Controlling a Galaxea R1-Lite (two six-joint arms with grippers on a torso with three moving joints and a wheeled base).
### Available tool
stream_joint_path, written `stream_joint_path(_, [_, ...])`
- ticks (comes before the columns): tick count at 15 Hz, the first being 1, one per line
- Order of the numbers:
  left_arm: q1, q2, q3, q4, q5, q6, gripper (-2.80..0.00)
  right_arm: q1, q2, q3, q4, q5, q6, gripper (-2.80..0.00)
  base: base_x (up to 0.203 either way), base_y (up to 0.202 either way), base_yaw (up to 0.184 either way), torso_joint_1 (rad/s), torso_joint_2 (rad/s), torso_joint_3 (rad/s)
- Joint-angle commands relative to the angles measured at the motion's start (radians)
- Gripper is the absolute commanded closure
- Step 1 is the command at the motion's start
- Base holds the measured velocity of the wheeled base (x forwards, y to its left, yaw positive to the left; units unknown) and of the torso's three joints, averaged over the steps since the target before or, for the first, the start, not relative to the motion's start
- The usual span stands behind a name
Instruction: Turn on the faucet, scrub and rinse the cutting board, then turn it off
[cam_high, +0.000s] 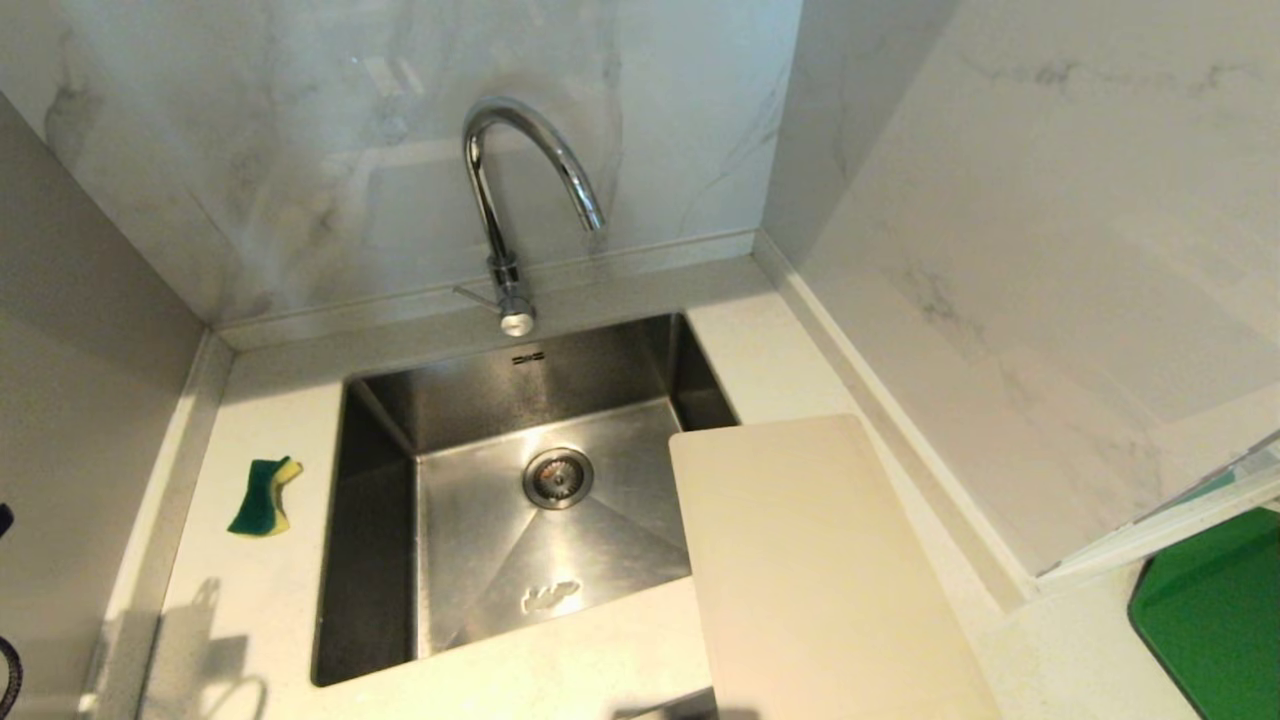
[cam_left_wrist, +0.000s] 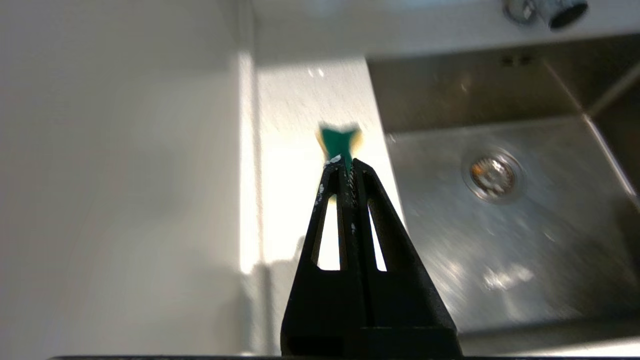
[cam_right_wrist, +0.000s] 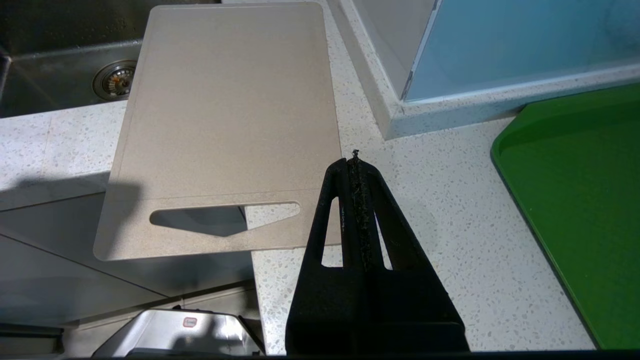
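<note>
Black slotted fingers (cam_left_wrist: 348, 165) pressed together, steel sink (cam_high: 380, 420) — matte cream cutting board (cam_high: 800, 560)

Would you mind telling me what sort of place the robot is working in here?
Most likely a home kitchen corner: a steel sink set in a pale counter, a chrome faucet against marble-look walls, and a sponge and cutting board beside the basin.

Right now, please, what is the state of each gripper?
Left gripper: shut, holding nothing, above the counter, pointing at the sponge.
Right gripper: shut, holding nothing, beside the cutting board.
</note>
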Motion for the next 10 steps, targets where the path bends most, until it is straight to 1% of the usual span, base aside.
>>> stream_joint_path(1, [-0.010, -0.017, 0.048, -0.006, -0.001, -0.024, 0.00, 0.000, 0.001, 0.000, 0.001, 0.001, -0.001, 0.00, 0.000, 0.000, 0.000, 0.000, 0.00, 0.000])
stream_joint_path(4, [-0.014, -0.104, 0.091, 0.002, -0.007, -0.033, 0.00, 0.000, 0.001, 0.000, 0.000, 0.001, -0.001, 0.00, 0.000, 0.000, 0.000, 0.000, 0.00, 0.000])
stream_joint_path(5, [-0.014, -0.133, 0.097, 0.004, -0.006, -0.034, 0.00, 0.000, 0.001, 0.000, -0.023, 0.001, -0.001, 0.00, 0.000, 0.000, 0.000, 0.000, 0.00, 0.000])
stream_joint_path(6, [-0.014, -0.168, 0.109, 0.010, -0.004, -0.035, 0.00, 0.000, 0.001, 0.000, -0.104, 0.001, -0.001, 0.00, 0.000, 0.000, 0.000, 0.000, 0.00, 0.000])
stream_joint_path(7, [-0.014, -0.214, 0.113, 0.037, -0.002, -0.037, 0.00, 0.000, 0.001, 0.000, -0.121, 0.000, -0.001, 0.00, 0.000, 0.000, 0.000, 0.000, 0.00, 0.000])
stream_joint_path(9, [-0.015, -0.345, 0.115, 0.156, -0.009, -0.036, 0.00, 0.000, 0.001, 0.000, -0.002, 0.000, -0.001, 0.00, 0.000, 0.000, 0.000, 0.000, 0.00, 0.000])
stream_joint_path(10, [-0.020, -0.421, 0.113, 0.248, -0.031, -0.035, 0.00, 0.000, 0.001, 0.000, 0.001, 0.001, -0.001, 0.00, 0.000, 0.000, 0.000, 0.000, 0.00, 0.000])
